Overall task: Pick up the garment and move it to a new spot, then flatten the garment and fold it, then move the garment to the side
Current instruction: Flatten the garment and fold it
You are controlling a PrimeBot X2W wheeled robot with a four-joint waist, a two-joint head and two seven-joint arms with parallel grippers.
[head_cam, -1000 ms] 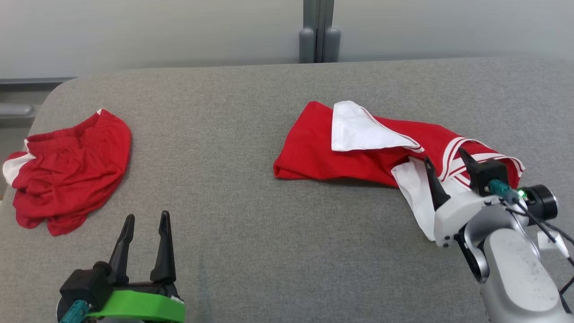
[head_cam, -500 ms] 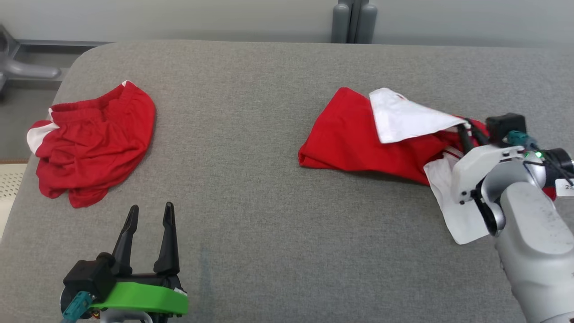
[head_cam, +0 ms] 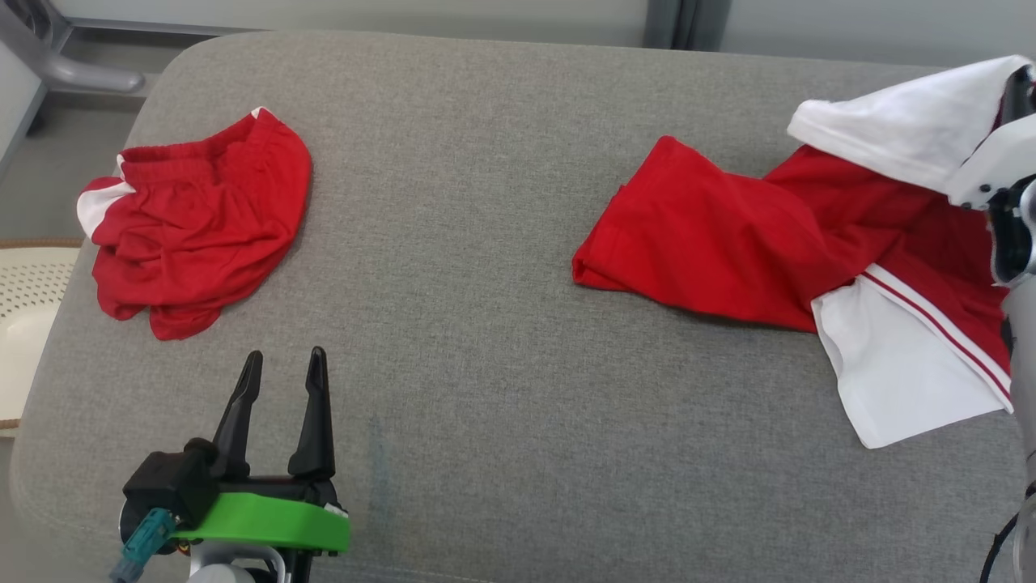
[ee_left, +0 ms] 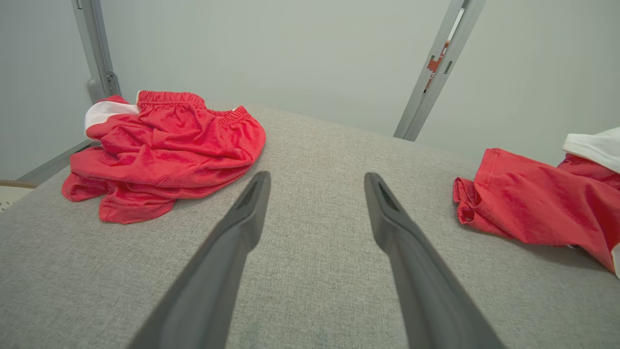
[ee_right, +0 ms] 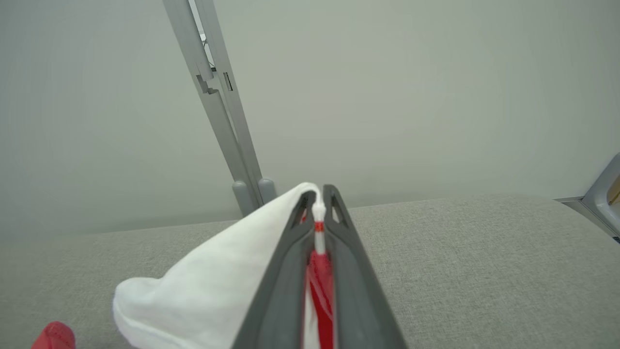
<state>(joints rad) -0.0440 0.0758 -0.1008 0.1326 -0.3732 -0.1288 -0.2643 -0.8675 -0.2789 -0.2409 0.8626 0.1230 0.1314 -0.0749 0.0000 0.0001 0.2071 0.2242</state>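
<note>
Right wrist view shows you the right gripper (ee_right: pixel 318 196) clamped on the garment (ee_right: pixel 213 276) to spread it open; lower left in head view, the left gripper (head_cam: pixel 282 366) rests with fingers apart.

- Left gripper (head_cam: pixel 286 354): fingers spread wide, nothing between them; well left of the red-and-white garment (head_cam: pixel 728 243).
- Right gripper (ee_right: pixel 318 194): fingers pinched tight on that garment's white-trimmed edge, at its right end.
</note>
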